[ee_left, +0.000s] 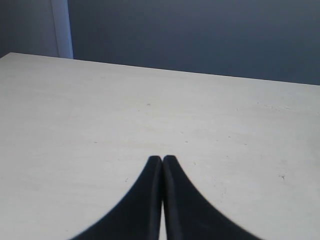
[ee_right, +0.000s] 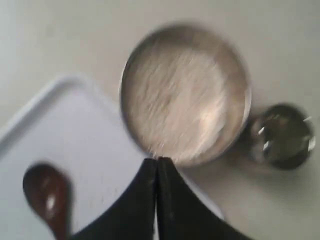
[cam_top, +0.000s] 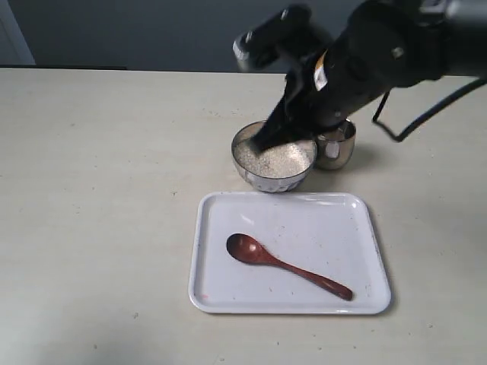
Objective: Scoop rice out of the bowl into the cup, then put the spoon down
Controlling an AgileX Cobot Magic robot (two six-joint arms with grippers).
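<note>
The steel bowl stands just beyond the white tray and holds white rice. To its right, touching or nearly so, is the small steel cup. The dark red-brown wooden spoon lies on the tray, bowl end to the left. My right gripper hangs shut and empty over the bowl's near rim. My left gripper is shut with nothing in it, over bare table, away from all of these.
The beige table spreads wide to the left of the tray. The right arm's black body and its cable hang over the back right, above the cup. A dark wall backs the table.
</note>
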